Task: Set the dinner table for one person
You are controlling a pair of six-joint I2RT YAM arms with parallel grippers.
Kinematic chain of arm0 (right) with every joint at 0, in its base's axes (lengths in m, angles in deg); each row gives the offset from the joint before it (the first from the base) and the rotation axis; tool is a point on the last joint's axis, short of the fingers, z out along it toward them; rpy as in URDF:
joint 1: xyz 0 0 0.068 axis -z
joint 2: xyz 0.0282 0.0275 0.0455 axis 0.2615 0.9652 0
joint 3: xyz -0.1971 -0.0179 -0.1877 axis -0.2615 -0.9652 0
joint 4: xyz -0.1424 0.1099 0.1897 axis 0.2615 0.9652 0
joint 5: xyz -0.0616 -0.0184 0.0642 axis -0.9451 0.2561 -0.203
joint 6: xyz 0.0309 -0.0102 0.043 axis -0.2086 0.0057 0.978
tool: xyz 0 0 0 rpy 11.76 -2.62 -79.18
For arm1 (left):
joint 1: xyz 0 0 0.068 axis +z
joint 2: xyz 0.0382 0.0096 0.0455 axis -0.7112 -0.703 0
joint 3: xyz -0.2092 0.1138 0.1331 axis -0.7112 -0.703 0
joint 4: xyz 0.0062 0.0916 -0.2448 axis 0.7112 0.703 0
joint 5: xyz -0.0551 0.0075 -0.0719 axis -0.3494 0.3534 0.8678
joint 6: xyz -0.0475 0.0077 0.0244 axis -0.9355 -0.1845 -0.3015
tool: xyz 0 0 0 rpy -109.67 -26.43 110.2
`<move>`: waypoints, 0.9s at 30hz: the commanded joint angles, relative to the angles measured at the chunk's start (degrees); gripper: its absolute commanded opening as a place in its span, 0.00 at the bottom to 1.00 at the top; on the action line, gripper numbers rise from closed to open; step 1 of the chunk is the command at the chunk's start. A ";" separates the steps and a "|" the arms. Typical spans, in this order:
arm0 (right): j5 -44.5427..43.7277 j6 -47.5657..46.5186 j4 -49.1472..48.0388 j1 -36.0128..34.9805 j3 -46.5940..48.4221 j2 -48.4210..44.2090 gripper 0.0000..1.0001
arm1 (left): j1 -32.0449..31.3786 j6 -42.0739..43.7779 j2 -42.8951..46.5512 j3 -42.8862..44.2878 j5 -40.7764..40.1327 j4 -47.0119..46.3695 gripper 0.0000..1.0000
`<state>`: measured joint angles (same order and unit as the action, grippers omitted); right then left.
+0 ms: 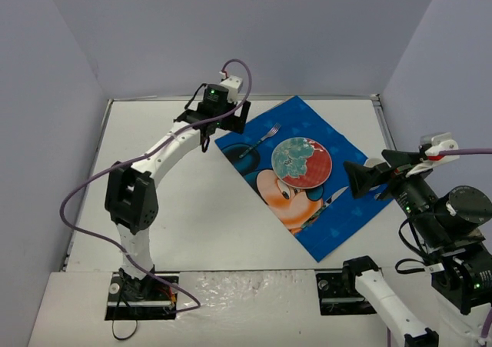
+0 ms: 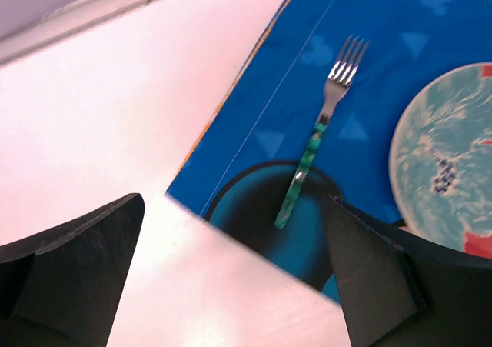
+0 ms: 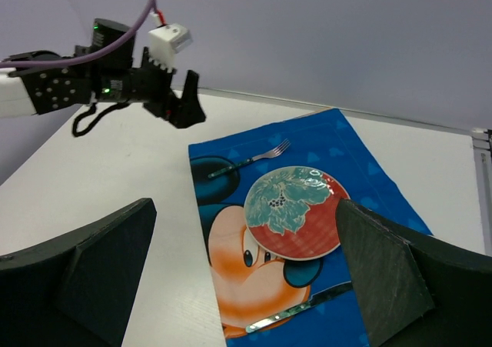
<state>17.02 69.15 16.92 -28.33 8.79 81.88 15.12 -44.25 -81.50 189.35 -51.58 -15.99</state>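
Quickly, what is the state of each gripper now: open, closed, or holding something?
Left gripper: open, holding nothing.
Right gripper: open, holding nothing.

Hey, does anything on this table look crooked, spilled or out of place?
The blue placemat lies askew, turned diagonally to the edges of the table rather than square with them. The plate, fork and knife all rest on it, cutlery on opposite sides of the plate. Nothing looks spilled or broken.

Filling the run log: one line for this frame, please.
left gripper open, over table by placemat corner | right gripper open, empty | fork, plate, knife on placemat
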 commanded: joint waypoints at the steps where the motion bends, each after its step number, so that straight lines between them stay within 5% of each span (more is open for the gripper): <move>1: -5.27 0.74 -2.73 -0.28 0.27 -1.41 1.00 | 2.99 -4.12 12.68 -6.23 -2.68 -1.74 0.97; 18: -23.70 1.95 -2.52 -0.28 -6.37 -9.33 1.00 | 13.48 -6.37 53.17 -26.34 -7.84 15.50 0.97; 27: -28.87 -0.62 -4.45 -0.28 -10.50 -9.65 1.00 | 14.65 -9.85 64.65 -31.58 -13.00 24.18 0.97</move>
<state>-7.63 70.00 18.19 -28.33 -0.42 71.55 29.56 -51.57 -18.24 158.99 -61.15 4.74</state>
